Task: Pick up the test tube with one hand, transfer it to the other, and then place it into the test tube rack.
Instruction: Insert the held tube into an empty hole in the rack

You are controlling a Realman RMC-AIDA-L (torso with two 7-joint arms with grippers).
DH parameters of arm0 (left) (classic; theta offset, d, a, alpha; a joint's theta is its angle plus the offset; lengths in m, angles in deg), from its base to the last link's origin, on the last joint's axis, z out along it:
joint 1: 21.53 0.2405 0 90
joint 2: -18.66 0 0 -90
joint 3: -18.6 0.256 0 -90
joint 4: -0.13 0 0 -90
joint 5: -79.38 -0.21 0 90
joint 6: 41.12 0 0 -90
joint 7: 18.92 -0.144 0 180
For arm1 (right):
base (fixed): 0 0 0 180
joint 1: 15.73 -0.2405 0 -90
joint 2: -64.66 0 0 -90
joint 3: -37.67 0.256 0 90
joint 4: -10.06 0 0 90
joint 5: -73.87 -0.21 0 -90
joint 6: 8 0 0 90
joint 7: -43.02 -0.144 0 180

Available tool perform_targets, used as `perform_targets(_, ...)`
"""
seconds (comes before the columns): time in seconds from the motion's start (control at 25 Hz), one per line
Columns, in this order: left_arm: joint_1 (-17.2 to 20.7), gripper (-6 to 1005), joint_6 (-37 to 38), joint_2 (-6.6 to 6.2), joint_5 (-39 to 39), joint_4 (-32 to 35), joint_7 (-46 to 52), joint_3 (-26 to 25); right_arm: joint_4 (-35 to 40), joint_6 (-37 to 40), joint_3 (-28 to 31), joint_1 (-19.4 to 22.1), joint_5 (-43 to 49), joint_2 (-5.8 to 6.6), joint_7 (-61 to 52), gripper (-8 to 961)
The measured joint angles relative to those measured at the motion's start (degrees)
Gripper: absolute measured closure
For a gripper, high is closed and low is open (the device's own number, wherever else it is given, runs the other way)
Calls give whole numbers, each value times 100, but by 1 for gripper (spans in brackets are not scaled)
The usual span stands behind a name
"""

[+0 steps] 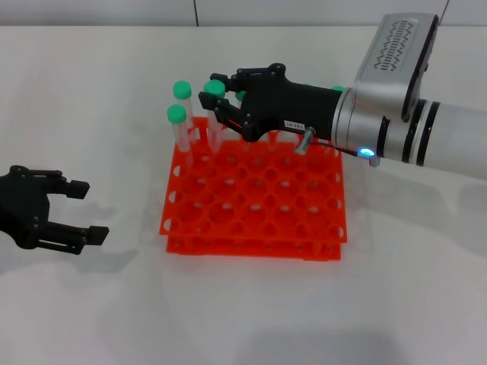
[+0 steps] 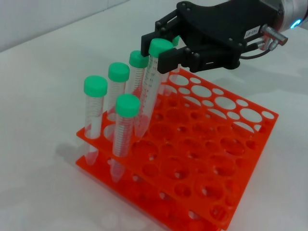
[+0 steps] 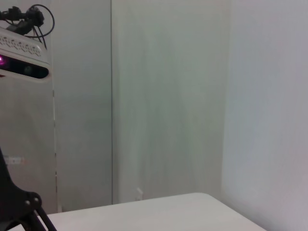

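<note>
Jaws of the right gripper (image 1: 218, 93) are clamped on the test tube (image 2: 152, 82) just under its green cap; the tube leans, its lower end in a hole at the rack's far-left corner. Other green-capped tubes (image 2: 108, 110) stand beside it in the test tube rack (image 1: 255, 198). At nine o'clock on the counter (image 1: 91, 91), the left gripper (image 1: 82, 211) waits, jaws apart.

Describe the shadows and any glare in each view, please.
Head view: soft shadows under the left end effector and beside the rack; a blue light glows on the right wrist. Left wrist view: faint shadow left of the rack, no glare. Right wrist view: evenly lit wall.
</note>
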Motion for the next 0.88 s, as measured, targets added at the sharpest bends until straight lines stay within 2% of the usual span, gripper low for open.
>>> perform_targets(0.88,-12,119,0,15,-53,0,0,0,-59,-194,0,6,11,0,-267,688)
